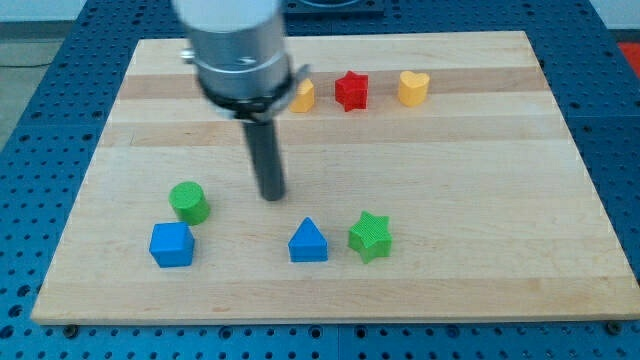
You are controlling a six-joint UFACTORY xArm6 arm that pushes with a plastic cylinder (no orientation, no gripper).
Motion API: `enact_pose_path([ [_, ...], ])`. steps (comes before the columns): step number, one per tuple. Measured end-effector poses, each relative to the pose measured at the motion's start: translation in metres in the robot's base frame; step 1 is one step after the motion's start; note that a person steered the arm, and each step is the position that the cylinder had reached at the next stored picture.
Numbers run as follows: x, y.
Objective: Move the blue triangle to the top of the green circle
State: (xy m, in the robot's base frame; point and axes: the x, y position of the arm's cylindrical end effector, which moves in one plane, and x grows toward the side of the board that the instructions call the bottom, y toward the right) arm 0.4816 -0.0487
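Our tip [272,196] rests bare on the board, touching nothing, behind and left of the blue triangle [308,242] near the bottom edge, right of the green circle [189,202]

my tip [272,196] behind and left of blue triangle [308,242]

**Bystander blocks on the worktop**

A wooden worktop [480,150] is seen on a blue perforated base [620,120]. Along the upper part of the frame, a yellow block [303,97], a red star [351,91] and a yellow heart [413,88] are lined up. At lower left a blue cube-like block [171,245] is placed; at lower centre, a green star [370,237].
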Motion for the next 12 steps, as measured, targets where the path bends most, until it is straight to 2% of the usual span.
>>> enact_pose_path([
  [1,0.013,0.05],
  [2,0.047,0.066],
  [4,0.102,0.06],
  [5,0.117,0.025],
  [6,0.105,0.021],
  [9,0.026,0.027],
  [12,-0.008,0.053],
])
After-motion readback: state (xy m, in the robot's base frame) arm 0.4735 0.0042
